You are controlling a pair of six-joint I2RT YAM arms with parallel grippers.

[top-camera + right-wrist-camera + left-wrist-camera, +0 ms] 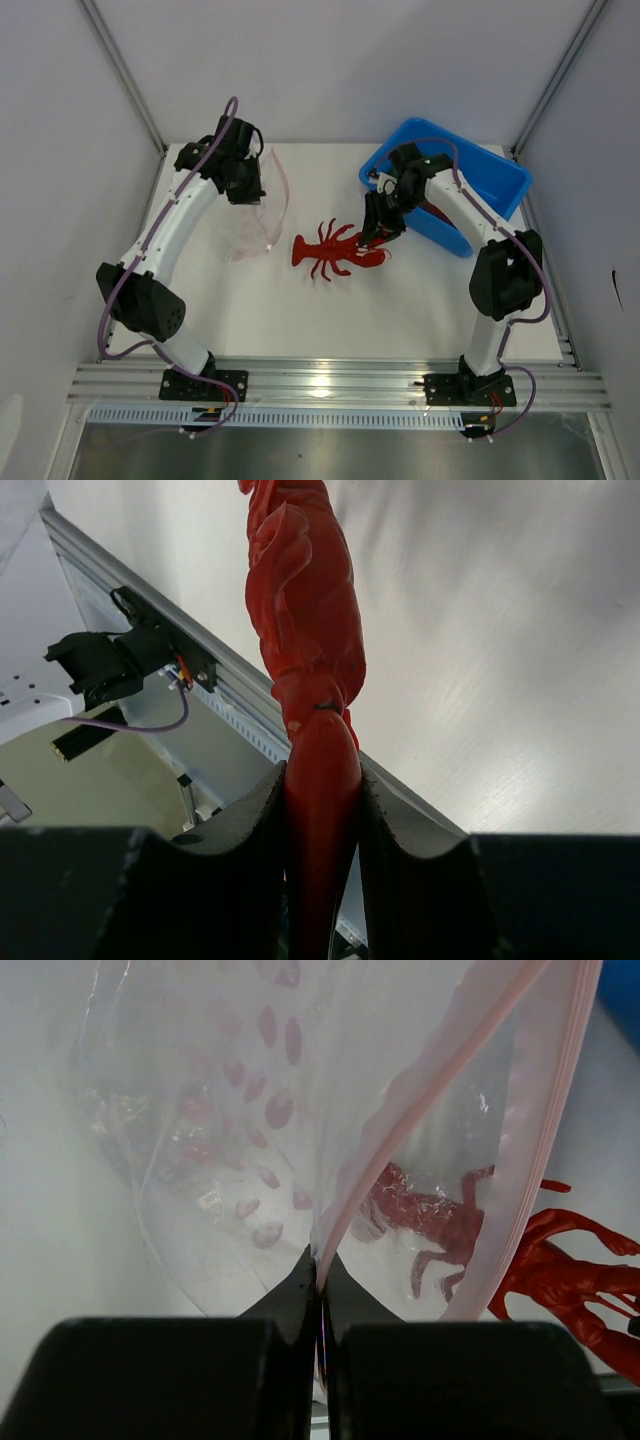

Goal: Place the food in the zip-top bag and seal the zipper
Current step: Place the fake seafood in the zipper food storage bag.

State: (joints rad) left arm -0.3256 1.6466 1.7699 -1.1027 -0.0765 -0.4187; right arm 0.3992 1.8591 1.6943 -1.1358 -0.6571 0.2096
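The food in view is a red toy lobster [328, 250] near the middle of the white table. My right gripper [376, 236] is shut on one end of it; in the right wrist view the red body [300, 600] sticks out from between the fingers [250, 820]. The clear zip-top bag [262, 215] lies at the left, partly lifted. My left gripper [245, 188] is shut on its pink zipper strip [430, 1080], pinched at the fingertips [300, 1285]. The bag mouth gapes toward the lobster [570, 1280], which also shows through the plastic. No fruit is in view.
A blue plastic bin [490, 170] stands at the back right, behind my right arm, with something red [436, 212] inside it. An aluminium rail [330, 380] runs along the near edge. Grey walls close off the back and sides.
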